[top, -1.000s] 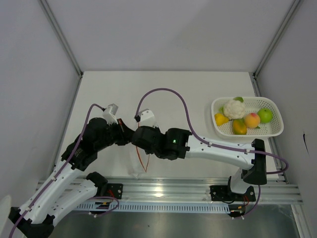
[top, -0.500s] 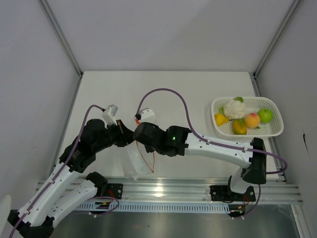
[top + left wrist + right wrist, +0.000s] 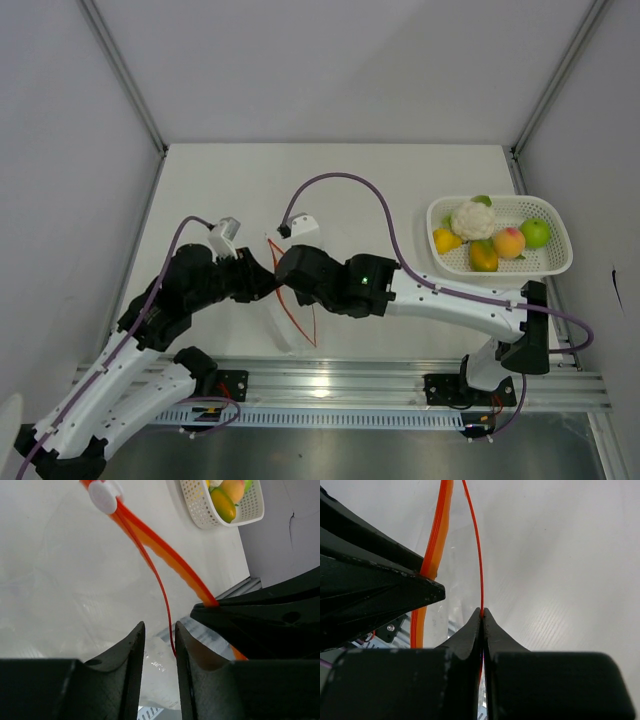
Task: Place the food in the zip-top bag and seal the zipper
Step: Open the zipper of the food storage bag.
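The clear zip-top bag (image 3: 292, 325) hangs between my two grippers near the table's front edge. Its orange-red zipper (image 3: 165, 555) is split into two lips, with a white slider (image 3: 103, 495) at one end. My right gripper (image 3: 483, 611) is shut on one lip. My left gripper (image 3: 159, 627) has its jaws slightly apart, and the other lip (image 3: 169, 625) runs in beside one finger. In the top view the two grippers meet, left (image 3: 266, 283) and right (image 3: 284, 272). The food lies in the white basket (image 3: 500, 272): cauliflower (image 3: 472, 218), yellow fruit (image 3: 446, 240), orange fruit (image 3: 483, 257), peach (image 3: 510, 242), green apple (image 3: 536, 232).
The basket stands at the right edge of the table, and it also shows in the left wrist view (image 3: 200, 510). An aluminium rail (image 3: 330, 385) runs along the near edge under the bag. White walls close in the table on three sides.
Both grippers have stayed almost in place with the bag. The bag's two orange lips have spread farther apart and the pouch now hangs more to the right.
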Robot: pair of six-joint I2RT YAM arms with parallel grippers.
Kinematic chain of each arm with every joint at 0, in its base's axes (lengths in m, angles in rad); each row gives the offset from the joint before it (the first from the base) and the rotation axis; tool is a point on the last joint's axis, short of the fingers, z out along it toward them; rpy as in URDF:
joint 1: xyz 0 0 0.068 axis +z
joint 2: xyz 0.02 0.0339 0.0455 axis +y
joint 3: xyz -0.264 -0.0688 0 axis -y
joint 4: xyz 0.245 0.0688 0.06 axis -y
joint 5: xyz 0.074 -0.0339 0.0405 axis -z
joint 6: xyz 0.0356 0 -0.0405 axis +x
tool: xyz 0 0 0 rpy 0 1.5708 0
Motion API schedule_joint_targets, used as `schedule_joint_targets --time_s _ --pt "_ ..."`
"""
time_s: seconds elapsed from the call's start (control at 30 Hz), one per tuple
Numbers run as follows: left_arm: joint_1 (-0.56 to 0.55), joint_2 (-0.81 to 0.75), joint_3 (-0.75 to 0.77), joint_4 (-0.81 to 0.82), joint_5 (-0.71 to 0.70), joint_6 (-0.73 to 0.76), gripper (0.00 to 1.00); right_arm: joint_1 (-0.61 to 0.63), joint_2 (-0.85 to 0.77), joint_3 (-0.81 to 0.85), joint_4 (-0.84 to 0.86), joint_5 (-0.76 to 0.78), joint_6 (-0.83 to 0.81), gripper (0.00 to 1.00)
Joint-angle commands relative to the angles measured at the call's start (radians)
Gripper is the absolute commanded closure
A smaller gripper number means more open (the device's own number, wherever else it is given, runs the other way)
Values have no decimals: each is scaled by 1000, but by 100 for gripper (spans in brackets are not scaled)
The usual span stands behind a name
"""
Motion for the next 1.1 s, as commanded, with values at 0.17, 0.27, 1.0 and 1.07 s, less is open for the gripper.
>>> schedule_joint_targets --time_s 0.17,0.27,1.0,1.07 --pt "-66 50 24 -25 -26 13 65 33 -48 11 51 77 -4 100" --pt "-75 62 24 -33 -28 -5 70 33 -28 26 37 76 -6 100" --pt "-83 246 365 -266 -95 140 99 -202 -117 -215 98 189 -128 100" --pt "-83 280 346 -222 -47 156 99 -226 -124 -238 129 168 -140 100"
